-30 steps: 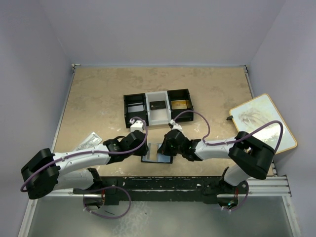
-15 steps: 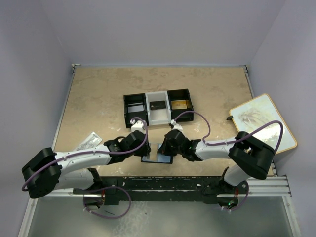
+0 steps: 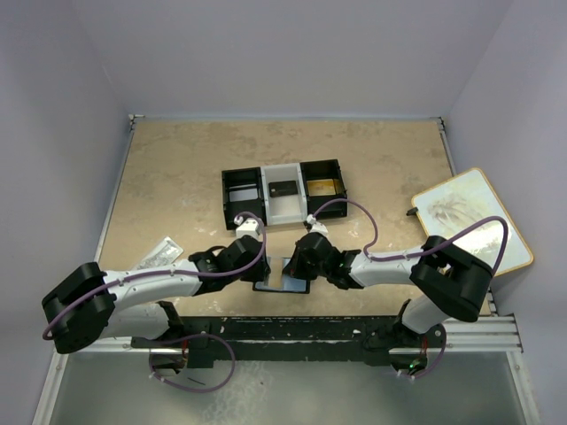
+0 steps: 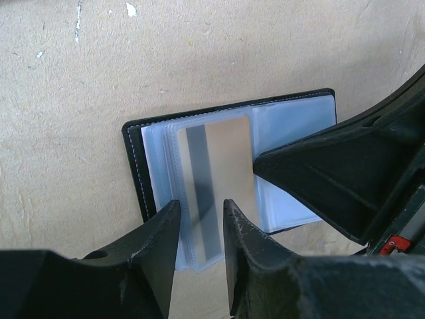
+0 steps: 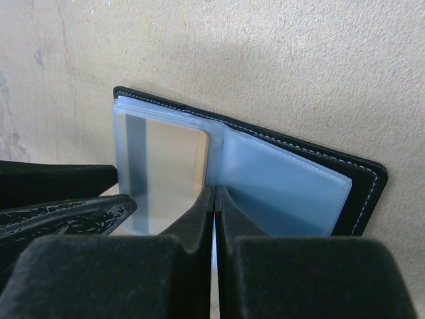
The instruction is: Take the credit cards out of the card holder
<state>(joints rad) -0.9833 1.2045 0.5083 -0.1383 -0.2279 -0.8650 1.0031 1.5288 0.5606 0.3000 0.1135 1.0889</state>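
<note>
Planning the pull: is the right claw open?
No, the right claw is shut, jaws pressed together at the fold of the open black bifold wallet.

Low and near each other — left gripper (image 4: 201,207) slightly parted, right gripper (image 5: 214,191) pressed closed.

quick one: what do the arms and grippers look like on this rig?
Left arm and right arm: white links, black joints, loose purple cable along each. Left gripper and right gripper: matte black wedge fingers, the left's scuffed.
</note>
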